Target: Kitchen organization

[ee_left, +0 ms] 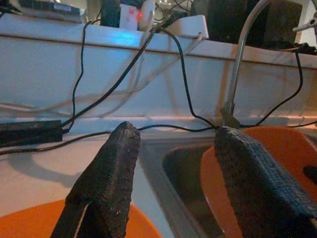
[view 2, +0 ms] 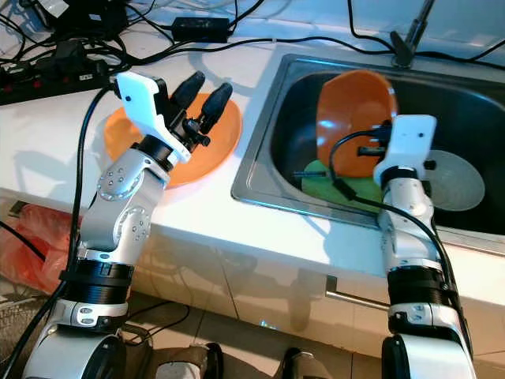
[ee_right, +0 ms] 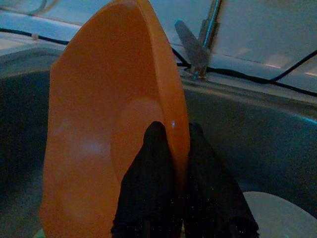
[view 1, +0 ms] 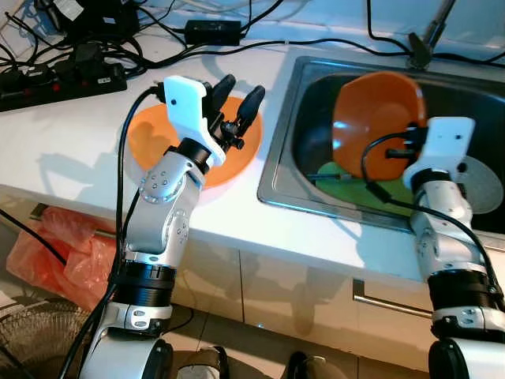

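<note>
Right gripper [ee_right: 171, 148]: I am seeing its two black fingers [ee_right: 148, 173] pinching the rim of the orange bowl [ee_right: 109, 124], one finger on the inner face, the other behind the rim, with the plastic sandwiched between. The bowl is standing on edge, tilted up inside the sink [view 1: 292, 150], its hollow facing the robot's left and its long axis running up and away from the fingertips toward the faucet [ee_right: 198, 44]. Below it in the basin a green plate [view 1: 347, 185] is lying flat, and a white plate [view 1: 481, 181] is lying just beside the right wrist. Left gripper [view 1: 237, 99]: its fingers are spread apart, holding nothing, hovering above a second orange plate [view 1: 146, 134] that is resting on the white counter [view 1: 63, 150] just beside the sink's left edge. I am judging that the coming move turns on this: the held bowl is in the right arm's grip, and the counter plate lies to the robot's left of it, across the sink rim and nearer the left arm. If stacking is the aim, the bowl needs lifting clear of the rim and carrying leftward. Cables [view 1: 79, 63] are crowding the back of the counter, well apart from both grippers.
</note>
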Robot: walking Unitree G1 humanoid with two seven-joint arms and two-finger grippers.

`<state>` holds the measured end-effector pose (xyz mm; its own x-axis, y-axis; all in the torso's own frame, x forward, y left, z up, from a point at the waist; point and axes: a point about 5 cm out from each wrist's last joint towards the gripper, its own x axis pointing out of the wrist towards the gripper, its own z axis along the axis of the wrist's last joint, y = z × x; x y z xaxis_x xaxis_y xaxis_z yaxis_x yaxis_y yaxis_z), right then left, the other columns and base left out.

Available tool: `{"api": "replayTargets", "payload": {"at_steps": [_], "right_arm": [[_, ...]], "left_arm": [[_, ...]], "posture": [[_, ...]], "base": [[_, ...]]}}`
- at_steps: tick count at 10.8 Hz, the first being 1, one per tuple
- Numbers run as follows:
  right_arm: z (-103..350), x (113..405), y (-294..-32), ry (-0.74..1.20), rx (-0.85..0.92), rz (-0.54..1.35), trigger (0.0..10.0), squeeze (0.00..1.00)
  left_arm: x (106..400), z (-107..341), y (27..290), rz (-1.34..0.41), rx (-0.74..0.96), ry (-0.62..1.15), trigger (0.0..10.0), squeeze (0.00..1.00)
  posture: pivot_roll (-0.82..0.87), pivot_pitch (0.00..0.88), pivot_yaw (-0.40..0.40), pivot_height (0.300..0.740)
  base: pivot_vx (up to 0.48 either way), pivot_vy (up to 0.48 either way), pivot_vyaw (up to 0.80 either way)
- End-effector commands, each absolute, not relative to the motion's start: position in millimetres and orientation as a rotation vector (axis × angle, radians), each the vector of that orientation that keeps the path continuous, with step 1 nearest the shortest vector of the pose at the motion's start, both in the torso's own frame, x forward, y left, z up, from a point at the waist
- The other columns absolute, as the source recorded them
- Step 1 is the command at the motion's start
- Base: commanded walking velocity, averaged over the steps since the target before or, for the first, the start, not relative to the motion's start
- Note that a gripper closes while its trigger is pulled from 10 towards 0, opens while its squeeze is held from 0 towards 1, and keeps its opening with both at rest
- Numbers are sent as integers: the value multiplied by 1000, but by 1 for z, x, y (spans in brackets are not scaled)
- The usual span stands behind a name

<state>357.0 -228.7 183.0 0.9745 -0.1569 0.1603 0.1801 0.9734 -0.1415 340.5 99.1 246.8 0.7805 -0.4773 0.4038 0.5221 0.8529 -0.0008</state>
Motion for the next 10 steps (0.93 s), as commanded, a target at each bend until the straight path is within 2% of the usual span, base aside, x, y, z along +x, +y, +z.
{"api": "replayTargets", "payload": {"at_steps": [1,2,3,5,6,7,8,10], "right_arm": [[160,355,-223,-65,-173,-142,10000,86],[152,356,-218,-33,-191,-109,10000,180],[147,356,-216,-20,-189,-99,10000,341],[144,356,-211,-13,-189,-74,10000,937],[145,357,-210,-13,-188,-70,10000,878],[145,358,-210,-13,-190,-67,10000,867],[146,359,-208,-20,-190,-58,10000,0],[150,359,-207,-43,-177,-55,10000,0]], "left_arm": [[338,245,96,-541,-107,-397,10000,0],[338,245,94,-544,-105,-396,10000,0],[337,245,93,-547,-105,-397,10000,0],[337,245,95,-538,-105,-395,10000,0],[337,245,96,-535,-105,-394,10000,0],[337,245,95,-535,-105,-393,10000,0],[337,245,96,-531,-104,-392,10000,0],[337,245,96,-526,-101,-392,10000,0]], "posture": [[135,155,25,740],[139,158,23,740],[142,161,21,740],[146,173,16,740],[147,176,16,740],[148,179,15,740],[148,181,15,740],[149,181,15,740]], "base": [[0,0,0],[0,0,0],[0,0,0],[0,0,0],[0,0,0],[0,0,0],[0,0,0],[0,0,0]]}}
